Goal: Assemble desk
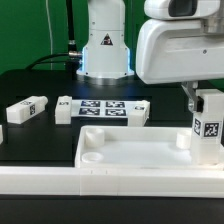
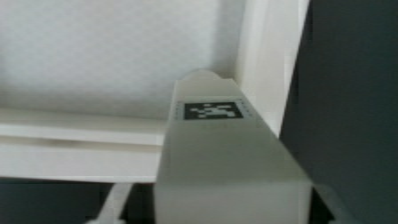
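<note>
The white tray-like tabletop [image 1: 130, 150] lies rim up on the black table. My gripper [image 1: 205, 100] is shut on a white block leg [image 1: 209, 127] with a black-white tag. It holds the leg upright at the tabletop's corner on the exterior view's right. In the wrist view the leg [image 2: 222, 150] runs out from my gripper [image 2: 222, 216] to the tabletop's corner [image 2: 214, 75]. Whether it touches the socket is hidden. Loose legs lie on the exterior view's left: one tagged [image 1: 27, 108], one by the marker board [image 1: 64, 110], one at the edge [image 1: 3, 134].
The marker board [image 1: 112, 108] lies flat behind the tabletop. The robot base [image 1: 105, 45] stands behind it. A long white rail [image 1: 90, 186] runs along the front edge of the table.
</note>
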Motion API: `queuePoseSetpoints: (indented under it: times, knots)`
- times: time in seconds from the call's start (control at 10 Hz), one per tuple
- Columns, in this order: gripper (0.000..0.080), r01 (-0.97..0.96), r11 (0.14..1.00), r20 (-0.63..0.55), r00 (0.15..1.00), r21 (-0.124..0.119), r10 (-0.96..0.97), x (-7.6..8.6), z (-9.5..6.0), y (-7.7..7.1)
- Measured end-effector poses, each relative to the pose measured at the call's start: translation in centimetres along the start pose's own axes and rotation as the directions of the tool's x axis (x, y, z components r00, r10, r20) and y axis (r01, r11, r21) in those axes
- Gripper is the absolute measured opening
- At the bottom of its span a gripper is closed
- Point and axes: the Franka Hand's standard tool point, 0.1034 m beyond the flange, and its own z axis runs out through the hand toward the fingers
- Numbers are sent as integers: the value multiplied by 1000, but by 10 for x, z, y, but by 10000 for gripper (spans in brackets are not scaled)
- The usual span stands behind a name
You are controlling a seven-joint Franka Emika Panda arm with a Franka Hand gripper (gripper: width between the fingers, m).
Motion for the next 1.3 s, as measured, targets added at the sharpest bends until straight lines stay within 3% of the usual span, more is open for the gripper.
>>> queuePoseSetpoints:
  times: [0.4,0.9,1.0,1.3]
  knots:
    - [289,-346,938,-22,938,25,346,-1,0,2]
    - [290,-751,656,10,658,75,753,-2,0,8]
    - [290,-822,564,20,567,74,823,-2,0,6]
    - [290,-897,436,41,440,76,897,-2,0,8]
